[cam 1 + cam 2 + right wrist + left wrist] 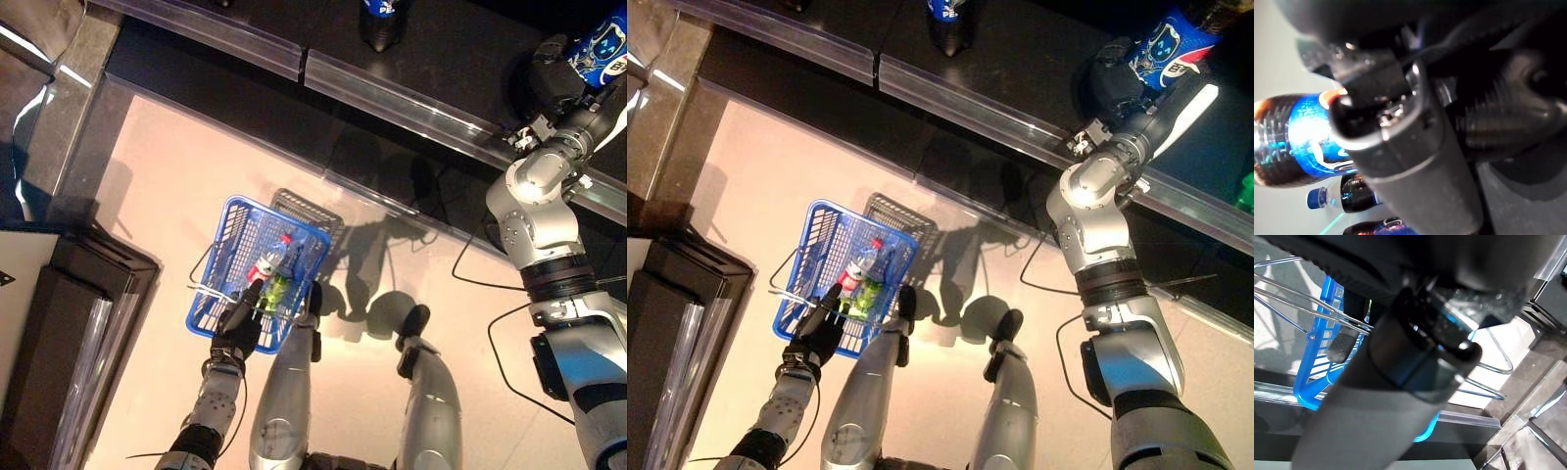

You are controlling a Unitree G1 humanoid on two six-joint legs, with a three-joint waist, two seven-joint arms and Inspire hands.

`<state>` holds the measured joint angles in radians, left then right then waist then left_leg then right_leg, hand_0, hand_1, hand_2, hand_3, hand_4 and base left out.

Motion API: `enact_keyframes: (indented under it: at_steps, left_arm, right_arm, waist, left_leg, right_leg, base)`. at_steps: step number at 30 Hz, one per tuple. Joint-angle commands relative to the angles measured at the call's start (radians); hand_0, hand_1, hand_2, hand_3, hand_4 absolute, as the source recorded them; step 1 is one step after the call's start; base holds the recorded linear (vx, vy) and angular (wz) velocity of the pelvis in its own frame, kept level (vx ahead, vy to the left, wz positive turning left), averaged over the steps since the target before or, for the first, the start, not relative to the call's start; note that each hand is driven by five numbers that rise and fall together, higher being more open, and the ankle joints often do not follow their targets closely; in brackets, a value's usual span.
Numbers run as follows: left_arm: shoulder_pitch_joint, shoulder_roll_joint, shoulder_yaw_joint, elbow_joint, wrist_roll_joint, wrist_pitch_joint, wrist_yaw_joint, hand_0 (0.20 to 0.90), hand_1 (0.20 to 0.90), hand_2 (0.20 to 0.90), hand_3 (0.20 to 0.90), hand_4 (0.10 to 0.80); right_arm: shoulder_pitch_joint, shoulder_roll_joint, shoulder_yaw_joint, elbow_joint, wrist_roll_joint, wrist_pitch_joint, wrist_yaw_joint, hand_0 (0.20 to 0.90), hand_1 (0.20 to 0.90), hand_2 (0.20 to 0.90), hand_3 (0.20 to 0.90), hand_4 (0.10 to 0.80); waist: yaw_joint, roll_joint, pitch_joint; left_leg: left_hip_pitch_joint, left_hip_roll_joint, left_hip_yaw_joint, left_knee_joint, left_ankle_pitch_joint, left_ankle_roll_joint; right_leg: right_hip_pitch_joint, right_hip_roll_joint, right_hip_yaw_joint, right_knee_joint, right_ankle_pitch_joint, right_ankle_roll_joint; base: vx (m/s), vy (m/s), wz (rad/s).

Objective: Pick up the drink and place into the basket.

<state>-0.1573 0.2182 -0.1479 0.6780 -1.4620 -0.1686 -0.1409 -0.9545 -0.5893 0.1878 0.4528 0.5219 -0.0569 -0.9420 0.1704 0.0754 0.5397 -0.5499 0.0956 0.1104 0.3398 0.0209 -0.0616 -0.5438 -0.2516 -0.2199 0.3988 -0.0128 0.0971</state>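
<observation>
A dark cola bottle with a blue label (1174,44) was held up high by the right robot hand (1120,80), over the dark shelf (1019,59) with its clear plastic front rail. The dark fingers were curled round the bottle. Another dark bottle with a blue label (948,20) was seen standing farther along the shelf.

Down low, the blue plastic basket with wire handles (217,250) was held by the left robot hand (238,328), its fingers closed on the handles. A clear bottle with a red cap (269,259) and a green bottle (278,288) were lying inside the basket, above the pale floor (167,176).
</observation>
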Motion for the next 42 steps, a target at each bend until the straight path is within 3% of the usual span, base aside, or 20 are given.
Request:
enact_keyframes:
  at_steps: [1, 10, 22, 30, 42]
  left_arm:
    - [0.091, 0.08, -0.002, -0.156, -0.016, -0.068, -0.14, 0.3, 0.3, 0.3, 0.2, 0.1]
    - [0.122, 0.043, 0.051, -0.231, 0.013, -0.112, -0.184, 0.3, 0.3, 0.3, 0.2, 0.1]
    - [0.202, 0.021, 0.077, -0.359, 0.055, -0.1, -0.261, 0.3, 0.3, 0.3, 0.2, 0.1]
    - [0.241, 0.049, 0.037, -0.509, 0.098, -0.051, -0.255, 0.3, 0.3, 0.3, 0.2, 0.1]
    - [0.25, 0.12, -0.013, -0.843, 0.103, 0.02, -0.229, 0.3, 0.3, 0.3, 0.2, 0.1]
  right_arm:
    - [-0.043, -0.078, -0.066, -0.231, -0.109, -0.1, 0.046, 0.3, 0.3, 0.3, 0.2, 0.1]
    - [0.209, 0.027, -0.107, -0.603, -0.243, -0.105, 0.291, 0.3, 0.3, 0.3, 0.2, 0.1]
    - [0.359, 0.077, -0.005, -0.85, -0.129, -0.039, 0.6, 0.3, 0.3, 0.3, 0.2, 0.1]
    - [0.386, 0.117, 0.136, -0.906, -0.066, 0.037, 0.653, 0.3, 0.3, 0.3, 0.2, 0.1]
    - [0.391, 0.177, 0.297, -0.871, -0.022, 0.093, 0.55, 0.3, 0.3, 0.3, 0.2, 0.1]
  waist:
    - [0.018, -0.001, -0.02]
    - [-0.021, -0.006, -0.02]
    - [-0.028, -0.007, -0.056]
    - [-0.002, -0.008, -0.103]
    - [0.082, -0.006, -0.134]
  left_leg:
    - [0.012, -0.068, -0.029, 0.01, -0.042, 0.064]
    - [0.128, -0.062, -0.026, 0.0, -0.039, 0.05]
    - [0.301, -0.041, -0.028, -0.019, -0.029, 0.007]
    - [0.345, -0.039, -0.043, -0.032, -0.006, -0.004]
    - [0.386, -0.065, -0.105, -0.082, 0.019, -0.009]
  right_leg:
    - [0.032, 0.019, -0.077, 0.086, -0.071, -0.017]
    - [0.139, 0.027, -0.088, 0.108, -0.11, -0.04]
    - [0.328, 0.033, -0.1, 0.105, -0.158, -0.075]
    - [0.403, 0.038, -0.113, 0.068, -0.162, -0.079]
    - [0.502, 0.04, -0.175, -0.021, -0.14, -0.07]
  base:
    - [-0.143, -0.001, 0.03]
    - [-0.046, -0.012, 0.03]
    - [0.049, 0.01, 0.02]
    - [0.078, 0.016, 0.12]
    - [0.036, -0.019, 0.18]
